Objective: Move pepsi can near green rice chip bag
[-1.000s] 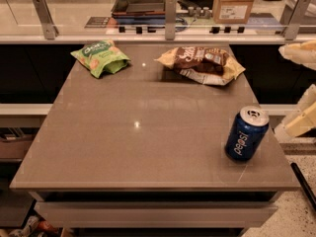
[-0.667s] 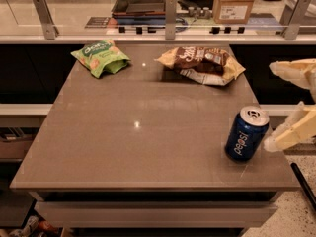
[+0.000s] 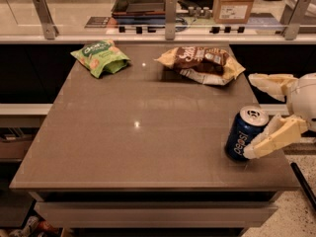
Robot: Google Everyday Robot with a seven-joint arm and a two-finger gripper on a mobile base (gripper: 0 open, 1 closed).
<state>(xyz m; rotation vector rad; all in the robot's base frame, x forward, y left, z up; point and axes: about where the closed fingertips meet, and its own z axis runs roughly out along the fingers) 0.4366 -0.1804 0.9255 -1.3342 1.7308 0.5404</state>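
Note:
The pepsi can (image 3: 242, 138) is dark blue with white lettering and a silver top. It stands upright near the table's right front edge. The green rice chip bag (image 3: 100, 57) lies at the table's far left corner, far from the can. My gripper (image 3: 251, 115) comes in from the right with its cream fingers spread open. The near finger (image 3: 269, 139) is in front of the can's right side. The far finger (image 3: 269, 84) sits beyond the can, apart from it.
A larger brown and yellow chip bag (image 3: 200, 63) lies at the far middle-right of the table (image 3: 138, 147). A counter with metal posts (image 3: 170, 14) and a cardboard box (image 3: 232, 3) runs behind the table. The floor shows at the right.
My gripper has moved left toward the can. The near finger is now in front of the can's side. The can and both bags have not moved.

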